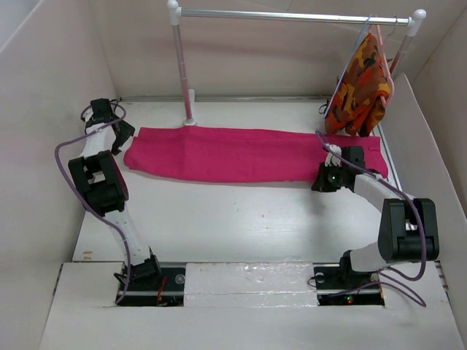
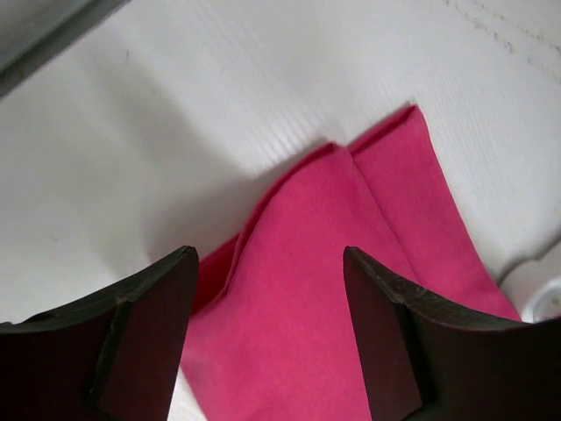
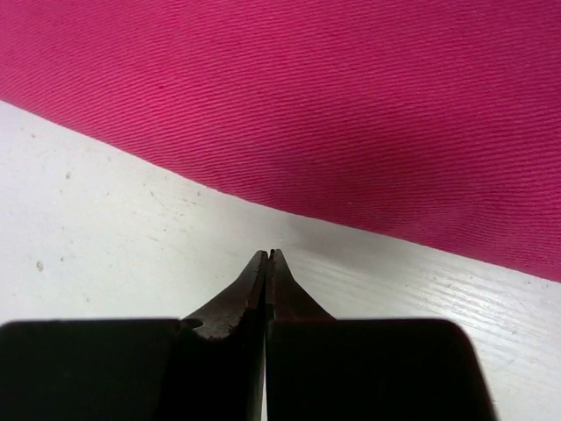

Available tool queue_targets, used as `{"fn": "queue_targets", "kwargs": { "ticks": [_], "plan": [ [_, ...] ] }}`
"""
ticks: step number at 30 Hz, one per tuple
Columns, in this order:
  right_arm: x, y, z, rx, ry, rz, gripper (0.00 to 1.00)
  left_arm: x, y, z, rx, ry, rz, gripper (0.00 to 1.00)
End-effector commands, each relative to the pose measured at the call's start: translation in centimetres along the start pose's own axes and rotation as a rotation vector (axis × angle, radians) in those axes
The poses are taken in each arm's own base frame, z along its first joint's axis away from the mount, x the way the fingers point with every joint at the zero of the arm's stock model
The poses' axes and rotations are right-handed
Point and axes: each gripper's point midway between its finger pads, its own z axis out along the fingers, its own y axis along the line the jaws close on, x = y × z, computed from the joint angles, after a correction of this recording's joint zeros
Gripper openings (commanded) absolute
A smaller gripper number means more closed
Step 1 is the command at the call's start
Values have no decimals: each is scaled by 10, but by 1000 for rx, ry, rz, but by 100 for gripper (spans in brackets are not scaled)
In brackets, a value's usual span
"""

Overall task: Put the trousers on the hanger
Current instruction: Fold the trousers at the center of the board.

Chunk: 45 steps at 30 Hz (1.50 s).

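The magenta-pink trousers [image 1: 248, 154] lie flat and stretched out across the far half of the table. My left gripper [image 1: 122, 137] is open over their left end; in the left wrist view its jaws [image 2: 270, 252] stand wide apart above the folded cloth end [image 2: 394, 202], holding nothing. My right gripper [image 1: 326, 177] is at the near edge of the trousers' right part; in the right wrist view it [image 3: 267, 254] is shut and empty on bare table, just short of the cloth edge [image 3: 333, 96]. The thin pale blue-lilac hanger [image 1: 349, 64] hangs on the rail at the far right.
A clothes rail [image 1: 292, 15] on white and pink posts [image 1: 182, 65] spans the back. An orange, red and yellow patterned garment [image 1: 361, 87] hangs at its right end beside the wire hanger. White walls [image 1: 44, 109] close in the table on both sides.
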Motion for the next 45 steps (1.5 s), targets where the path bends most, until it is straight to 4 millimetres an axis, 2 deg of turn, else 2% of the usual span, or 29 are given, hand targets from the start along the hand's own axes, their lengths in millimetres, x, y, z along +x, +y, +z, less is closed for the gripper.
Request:
{"fn": "queue_targets", "kwargs": {
  "ticks": [1, 2, 4, 5, 6, 7, 8, 9, 10, 12, 14, 16, 20, 24, 29, 42, 43, 44, 45],
  "plan": [
    [-21, 12, -8, -40, -71, -57, 0, -30, -10, -7, -39, -75, 44, 62],
    [-21, 18, -7, -53, -71, -69, 0, -35, -15, -11, -44, -96, 64, 53],
    [-24, 23, -7, -60, -71, -90, 0, -58, -40, -29, 12, -198, 93, 46],
    [-24, 29, -5, -62, -65, -106, 3, -60, -48, -31, 29, -222, 113, 39],
    [-24, 31, -3, -63, -59, -106, 5, -63, -62, -36, 52, -244, 144, 36],
    [-25, 32, -2, -59, -59, -112, 5, -55, -57, -19, 11, -203, 157, 36],
    [-27, 35, -1, -63, -60, -119, 6, -46, -61, -10, -4, -169, 176, 33],
    [-27, 39, 1, -69, -54, -123, 7, -58, -72, -11, 4, -179, 167, 31],
    [-28, 38, 2, -68, -54, -120, 7, -34, -57, 17, -61, -83, 188, 28],
    [-33, 44, 5, -79, -54, -135, 8, -25, -54, 35, -105, -55, 201, 29],
    [-35, 48, 6, -87, -56, -148, 9, -18, -48, 41, -115, -42, 204, 32],
    [-35, 52, 6, -95, -50, -163, 10, -17, -51, 44, -95, -54, 186, 34],
    [-31, 54, 6, -99, -36, -184, 11, -9, -46, 56, -119, -35, 144, 33],
    [-16, 51, 8, -99, -1, -187, 11, -5, -44, 64, -118, -42, 131, 34],
    [-10, 52, 6, -102, 5, -187, 11, 1, -36, 79, -154, -30, 132, 36],
    [4, 66, 16, -134, 54, -220, 11, -8, -53, 91, -106, -56, 106, 34],
    [5, 66, 17, -135, 57, -220, 11, -7, -52, 92, -110, -51, 107, 33],
    [5, 65, 18, -134, 61, -219, 11, -6, -52, 93, -114, -49, 108, 19],
    [4, 65, 18, -132, 60, -222, 11, -5, -50, 93, -120, -46, 106, 12]
  ]
}}
